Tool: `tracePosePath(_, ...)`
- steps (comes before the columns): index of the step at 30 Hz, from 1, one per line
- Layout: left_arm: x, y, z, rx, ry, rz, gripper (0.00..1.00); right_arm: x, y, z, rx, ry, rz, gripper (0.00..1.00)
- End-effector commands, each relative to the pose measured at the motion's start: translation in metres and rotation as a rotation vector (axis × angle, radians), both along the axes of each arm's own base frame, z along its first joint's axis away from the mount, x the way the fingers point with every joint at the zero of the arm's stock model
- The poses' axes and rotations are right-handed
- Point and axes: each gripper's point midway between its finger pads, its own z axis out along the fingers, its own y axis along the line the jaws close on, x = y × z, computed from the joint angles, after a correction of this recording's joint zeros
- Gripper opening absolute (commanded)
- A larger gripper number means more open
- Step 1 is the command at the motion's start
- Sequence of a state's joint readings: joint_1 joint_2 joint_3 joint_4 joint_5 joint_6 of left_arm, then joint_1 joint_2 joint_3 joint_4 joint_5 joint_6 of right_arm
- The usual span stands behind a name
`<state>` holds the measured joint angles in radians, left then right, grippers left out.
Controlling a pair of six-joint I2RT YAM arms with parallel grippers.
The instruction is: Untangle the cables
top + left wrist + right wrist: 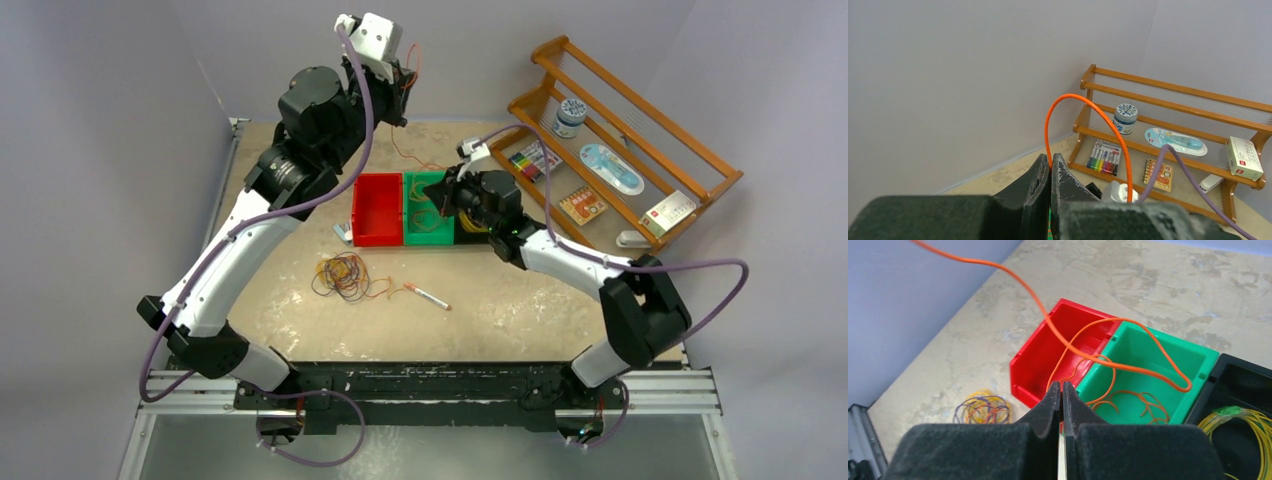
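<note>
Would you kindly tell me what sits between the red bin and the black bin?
The green bin sits there, with loops of orange cable inside; the right wrist view shows it best.

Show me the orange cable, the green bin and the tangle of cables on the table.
orange cable (1074,95), left wrist view, top of its arc.
green bin (427,239), top external view, its near wall.
tangle of cables (342,277), top external view, middle of the loops.

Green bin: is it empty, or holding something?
Not empty: the green bin holds loops of orange cable on its floor, and one strand leaves over its rim.
</note>
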<state>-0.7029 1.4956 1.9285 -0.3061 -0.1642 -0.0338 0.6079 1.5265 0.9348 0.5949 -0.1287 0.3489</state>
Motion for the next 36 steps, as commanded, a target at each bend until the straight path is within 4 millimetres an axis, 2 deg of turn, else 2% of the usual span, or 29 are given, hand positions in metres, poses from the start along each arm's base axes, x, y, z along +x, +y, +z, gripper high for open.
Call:
tracePosePath(1,-0.006,0.008,0.025,-0.085,-0.049,0.005,0.0,0.031,-0.005,0.003,-0.029,-0.015,-0.062,0.0)
tracePosePath(8,0.013,-0.003,0.003,-0.065,-0.003,-0.006,0.0,0.055,0.0,-0.022,-0.073,-0.006,-0.088,0.0)
tracePosePath(16,0.037,-0.007,-0.026,-0.066,0.057,-0.022,0.0,0.083,0.011,-0.047,-0.137,-0.012,-0.085,0.0)
tracePosePath(23,0.049,-0.006,-0.048,-0.063,0.101,-0.026,0.0,0.089,0.01,-0.065,-0.158,0.018,-0.097,0.01)
tracePosePath(31,0.055,-0.007,-0.062,-0.055,0.126,-0.028,0.0,0.074,-0.006,-0.062,-0.155,0.031,-0.124,0.32)
tracePosePath(36,0.06,-0.009,-0.072,-0.045,0.143,-0.029,0.0,0.059,-0.017,-0.051,-0.143,0.019,-0.128,0.42)
